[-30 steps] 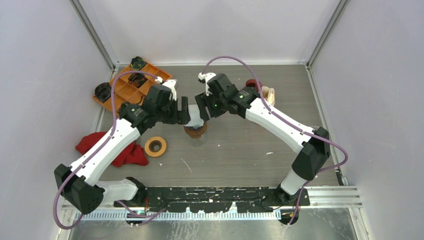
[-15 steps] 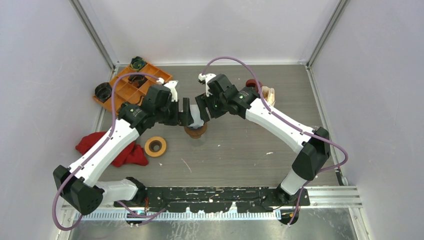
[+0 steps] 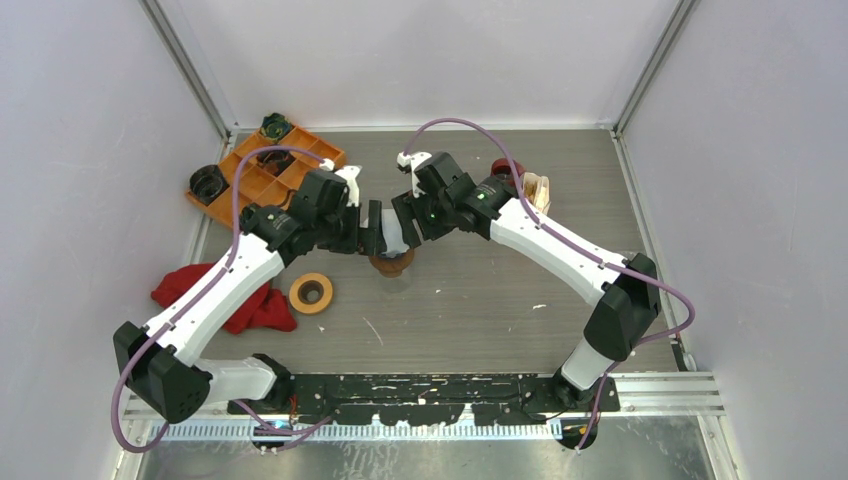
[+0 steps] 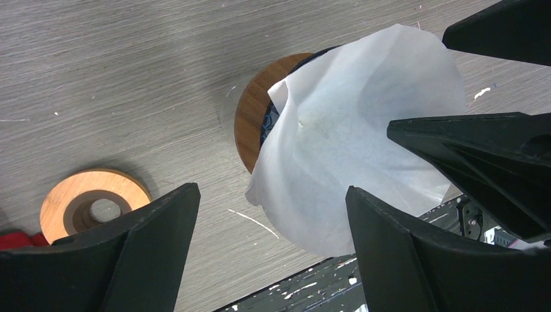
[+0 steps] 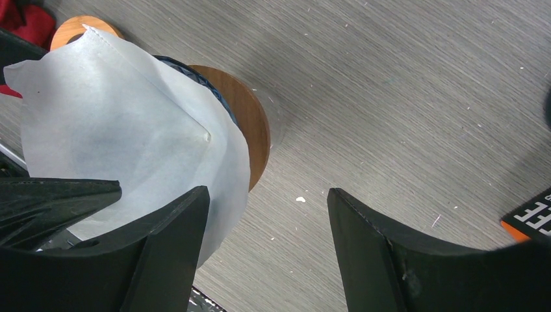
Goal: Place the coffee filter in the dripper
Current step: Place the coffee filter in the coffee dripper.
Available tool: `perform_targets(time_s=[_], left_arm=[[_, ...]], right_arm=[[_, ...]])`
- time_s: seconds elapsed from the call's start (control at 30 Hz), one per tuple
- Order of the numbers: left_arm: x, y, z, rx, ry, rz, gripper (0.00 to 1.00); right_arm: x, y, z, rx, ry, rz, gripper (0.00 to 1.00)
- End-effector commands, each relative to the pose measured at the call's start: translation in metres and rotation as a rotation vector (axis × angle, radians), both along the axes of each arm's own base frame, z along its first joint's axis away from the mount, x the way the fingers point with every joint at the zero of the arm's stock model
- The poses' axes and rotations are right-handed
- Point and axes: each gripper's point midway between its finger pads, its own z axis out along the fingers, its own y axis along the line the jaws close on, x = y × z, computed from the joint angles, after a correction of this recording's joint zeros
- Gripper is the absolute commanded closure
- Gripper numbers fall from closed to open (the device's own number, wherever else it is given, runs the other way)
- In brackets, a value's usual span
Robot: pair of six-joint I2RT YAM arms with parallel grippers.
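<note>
My left hand (image 4: 271, 192) has nudged inward; right hand (image 5: 268, 194) barely moved. Both stand apart, flanking the filter (image 4: 351, 149), perched crooked atop the dripper (image 4: 250, 123), unseated. Pushing down remains.

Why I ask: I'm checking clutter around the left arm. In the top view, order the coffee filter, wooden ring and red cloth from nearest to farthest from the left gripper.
1. Coffee filter: right beside the left gripper, on its right.
2. Wooden ring: to its left, closer to the arm bases.
3. Red cloth: farthest, near the left wall.
</note>
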Motion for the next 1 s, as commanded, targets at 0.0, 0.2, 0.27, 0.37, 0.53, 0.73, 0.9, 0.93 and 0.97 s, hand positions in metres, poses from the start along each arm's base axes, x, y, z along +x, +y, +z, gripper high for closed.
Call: perform_targets(time_s=[0.0,0.2,0.27,0.37,0.53,0.73,0.9,0.93,0.97], left_arm=[[0.003,0.003,0.003,0.014,-0.024,-0.011,0.14],[0.005,0.007,0.000,0.044,-0.024,-0.009,0.15],[0.005,0.008,-0.002,0.051,-0.024,-0.008,0.15],[0.005,0.010,-0.002,0.059,-0.029,-0.009,0.15],[0.004,0.012,-0.002,0.070,-0.033,-0.017,0.15],[0.008,0.012,0.003,0.062,-0.052,-0.004,0.13],[0.012,0.009,0.016,0.031,-0.084,0.007,0.13],[0.012,0.008,0.018,0.026,-0.088,0.007,0.13],[0.013,0.007,0.020,0.020,-0.093,0.006,0.10]], right_arm=[[0.005,-0.003,0.022,0.040,-0.059,-0.001,0.27],[0.007,-0.001,0.022,0.042,-0.062,-0.001,0.27],[0.007,-0.002,0.023,0.042,-0.066,-0.001,0.27],[0.008,-0.003,0.024,0.041,-0.075,-0.009,0.26],[0.008,-0.003,0.025,0.049,-0.075,-0.009,0.26],[0.008,0.002,0.036,0.088,-0.094,0.001,0.26],[0.006,0.011,0.056,0.166,-0.122,0.025,0.25],[0.006,0.012,0.059,0.178,-0.129,0.027,0.25],[0.005,0.012,0.063,0.191,-0.139,0.031,0.24]])
